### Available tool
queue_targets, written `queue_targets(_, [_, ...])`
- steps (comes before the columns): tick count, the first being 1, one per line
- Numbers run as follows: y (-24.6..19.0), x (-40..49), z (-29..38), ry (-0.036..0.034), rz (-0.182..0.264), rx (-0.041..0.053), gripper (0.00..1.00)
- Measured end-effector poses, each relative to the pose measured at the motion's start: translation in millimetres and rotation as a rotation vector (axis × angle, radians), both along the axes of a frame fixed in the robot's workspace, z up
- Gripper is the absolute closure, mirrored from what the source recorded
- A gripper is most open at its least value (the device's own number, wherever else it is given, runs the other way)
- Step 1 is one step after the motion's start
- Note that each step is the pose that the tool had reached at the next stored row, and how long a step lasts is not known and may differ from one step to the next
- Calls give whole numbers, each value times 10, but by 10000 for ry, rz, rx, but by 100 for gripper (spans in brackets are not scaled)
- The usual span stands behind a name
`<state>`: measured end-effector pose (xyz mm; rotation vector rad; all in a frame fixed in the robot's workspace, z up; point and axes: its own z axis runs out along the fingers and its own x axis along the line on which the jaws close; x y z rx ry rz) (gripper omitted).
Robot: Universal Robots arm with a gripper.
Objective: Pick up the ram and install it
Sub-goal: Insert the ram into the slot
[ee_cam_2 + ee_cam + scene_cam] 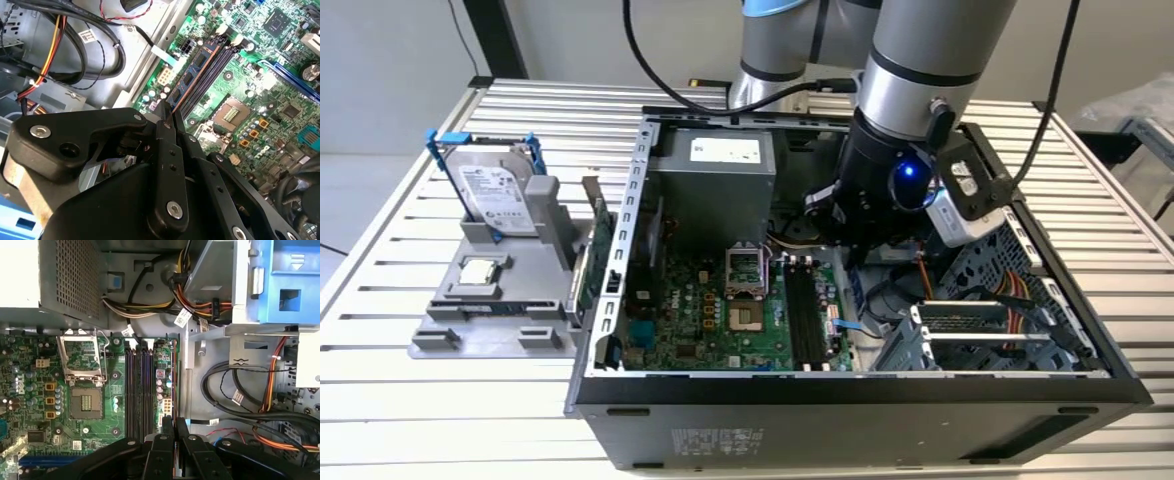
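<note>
The ram (194, 72) is a thin blue stick with dark chips, standing on edge over the motherboard. It runs alongside the long black slots (212, 67), on their side nearer the case's metal wall. In the first wrist view the ram (173, 380) shows edge-on as a thin line beside the slots (139, 390). My gripper (166, 111) is shut on the ram's middle, its black fingers pressed together around the thin board (175, 421). I cannot tell whether the stick sits in a slot or hangs just above. In the exterior view the arm (894, 170) reaches down into the open case by the slots (803, 318).
The open CPU socket (86, 402) lies beside the slots. Bundled cables (240, 400) and a drive cage (987, 320) crowd the other side. The power supply (714, 180) stands at the case's back. A hard drive (494, 195) rests in a grey stand outside, at the exterior view's left.
</note>
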<state>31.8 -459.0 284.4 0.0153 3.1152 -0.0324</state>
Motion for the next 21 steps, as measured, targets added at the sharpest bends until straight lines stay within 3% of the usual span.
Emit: queue_targets(21, [-18,-2,-235,7,0,-8,100])
